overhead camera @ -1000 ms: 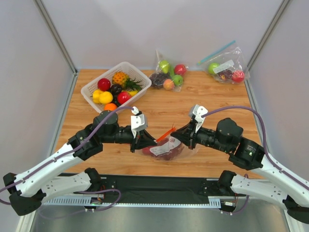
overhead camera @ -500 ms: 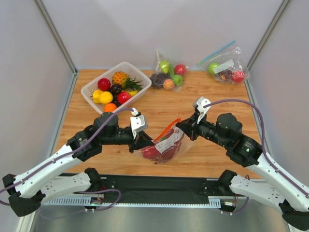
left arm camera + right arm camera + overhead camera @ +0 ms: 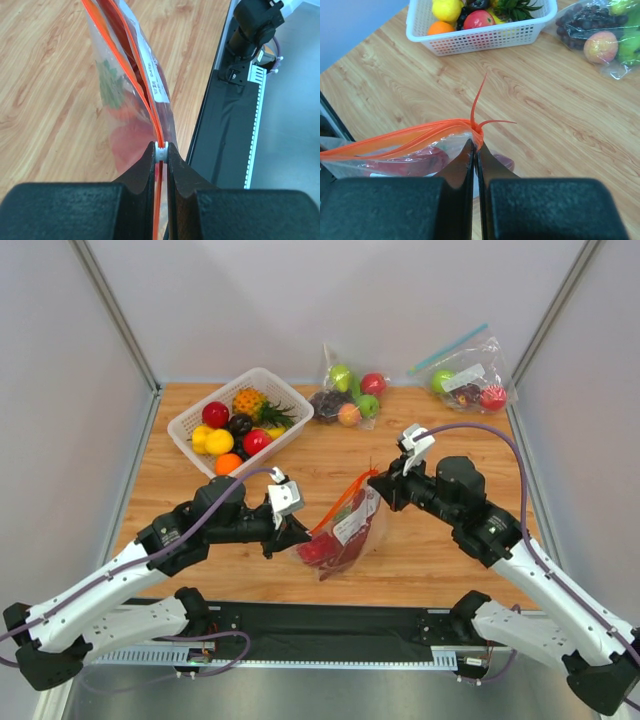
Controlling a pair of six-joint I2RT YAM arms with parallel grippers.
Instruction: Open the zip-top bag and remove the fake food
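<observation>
Clearly, we had the bag (image 3: 352, 532) strung up between our two arms over the wooden table (image 3: 450, 439), towards its front edge. We could not tell whether its bottom touched the wood. Our left claw (image 3: 297, 536) was pinched tight on the bag at one end of the orange zip strip (image 3: 341, 504), with a small white bit (image 3: 160, 146) squeezed between its tips. Our right claw (image 3: 379, 486) was closed flat on the bag at the other end, where two thin orange tails (image 3: 479, 107) stuck out. The strip looked partly parted along its length, though we could not tell how far. The toy food (image 3: 320, 552) sat slumped low inside, red shapes and a smear of green showing through. We judged the bag soft, limp and slick, light itself but dragged down by its load, so it would sag and twist. The stiffer strip seemed the only sure hold, since the plastic below would likely slip or stretch.
</observation>
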